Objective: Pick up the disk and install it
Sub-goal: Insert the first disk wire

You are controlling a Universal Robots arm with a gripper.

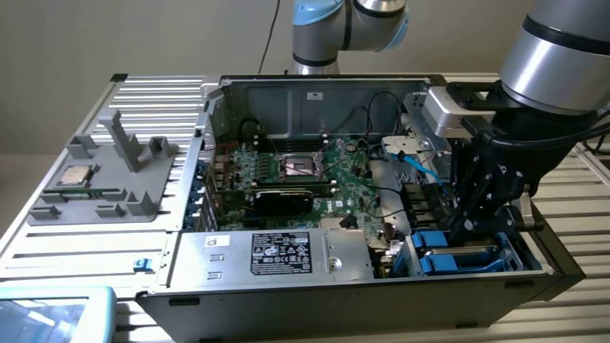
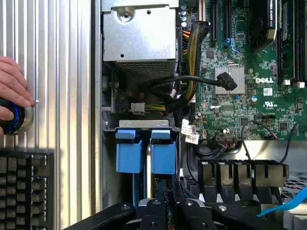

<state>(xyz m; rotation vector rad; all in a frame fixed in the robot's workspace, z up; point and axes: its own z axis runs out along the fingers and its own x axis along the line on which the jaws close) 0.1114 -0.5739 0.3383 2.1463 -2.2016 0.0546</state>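
**Clearances.** In the exterior view, the open case (image 1: pixel 333 304) lies on the slatted bench (image 1: pixel 153 96). Its near wall runs along the lower edge of the frame. The drive bay (image 1: pixel 529 261) sits in the lower right corner, boxed in by the case walls and open only from above. A silver box (image 1: pixel 276 254) fills the near centre, and cables cross the space beyond the bay. Bare bench lies on the exterior view's left, around a grey fixture (image 1: pixel 105 179) carrying a chip (image 1: pixel 76 174).

**Markings.** The box carries a black label (image 1: pixel 281 251) whose text is not legible. The board (image 2: pixel 249 72) reads "DELL" (image 2: pixel 266 80).

**Gripper.** The gripper (image 1: pixel 484 218) reaches down into the bay. The wrist view shows the gripper (image 2: pixel 165 203) almost closed, pinching the disk (image 2: pixel 163 153). The disk stands on edge in the bay, beside a second blue bracket (image 2: pixel 129 151).

A hand (image 2: pixel 12 88) rests on a blue-ringed knob (image 2: pixel 17 120) beside a keyboard (image 2: pixel 24 187).
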